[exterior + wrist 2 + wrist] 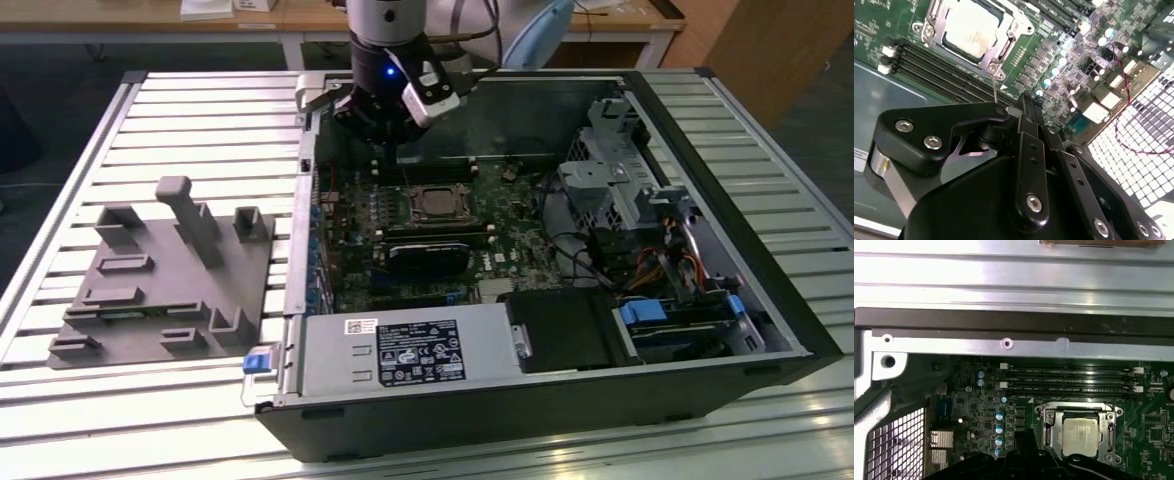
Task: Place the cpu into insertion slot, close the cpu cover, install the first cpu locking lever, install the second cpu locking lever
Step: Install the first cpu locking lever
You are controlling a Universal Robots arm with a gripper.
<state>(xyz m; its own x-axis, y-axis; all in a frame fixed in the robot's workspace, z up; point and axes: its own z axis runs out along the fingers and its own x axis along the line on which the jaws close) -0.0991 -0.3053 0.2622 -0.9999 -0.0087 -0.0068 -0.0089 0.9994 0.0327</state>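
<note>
The cpu [1081,432] lies flat in the insertion slot [929,30] on the green board, its silvery top showing in both wrist views. The cpu cover [1050,432] lies down around it as a metal frame. From one corner of the socket a thin metal lever rod [994,90] stands up beside my fingertips. My gripper [384,150] hangs just behind the cpu [437,203] in the exterior view, a little above the board. In the second wrist view its fingers [1029,115] are close together with nothing seen between them.
Black memory slots [1069,380] run beside the socket, and a black fan card [427,255] sits in front of it. The case's metal wall [1004,342] and cable bundles [641,250] border the board. A grey fixture [160,270] stands at the exterior view's left.
</note>
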